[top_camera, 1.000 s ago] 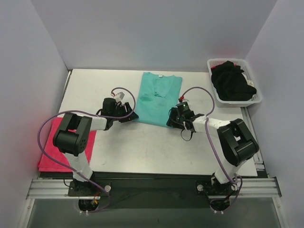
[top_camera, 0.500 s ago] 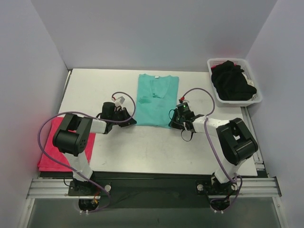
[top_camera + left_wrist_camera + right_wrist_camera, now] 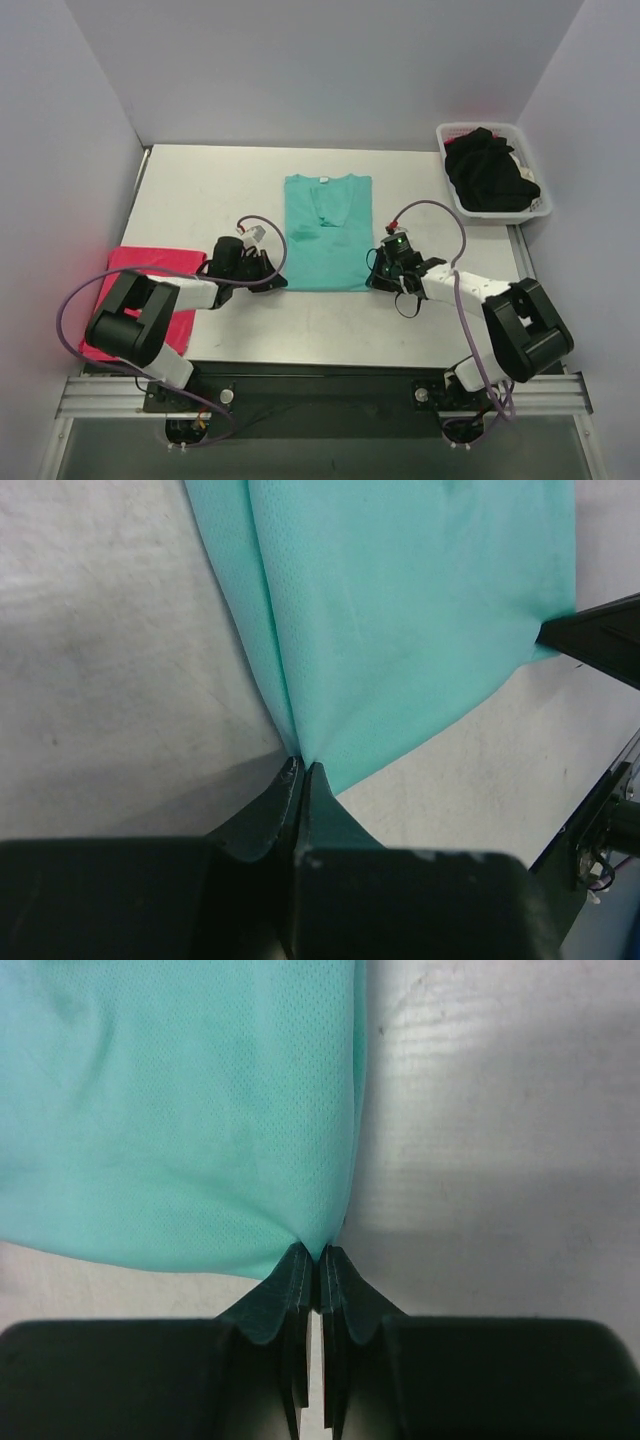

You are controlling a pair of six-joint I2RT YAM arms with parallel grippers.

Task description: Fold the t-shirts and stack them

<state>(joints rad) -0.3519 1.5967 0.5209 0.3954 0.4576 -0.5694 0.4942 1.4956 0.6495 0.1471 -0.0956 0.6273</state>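
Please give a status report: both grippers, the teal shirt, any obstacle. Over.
Left gripper shut on teal shirt, near-left corner. Right gripper shut on near-right corner. Shirt flat on table. Pink shirt, basket well aside.

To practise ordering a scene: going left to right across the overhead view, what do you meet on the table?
Pinkish-red folded cloth t-shirt, left jaws, teal-green cloth t-shirt, right jaws, white slotted plastic basket.

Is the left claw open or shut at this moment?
Shut. The left claw pinches a corner of the teal-green cloth t-shirt between black tips that meet.
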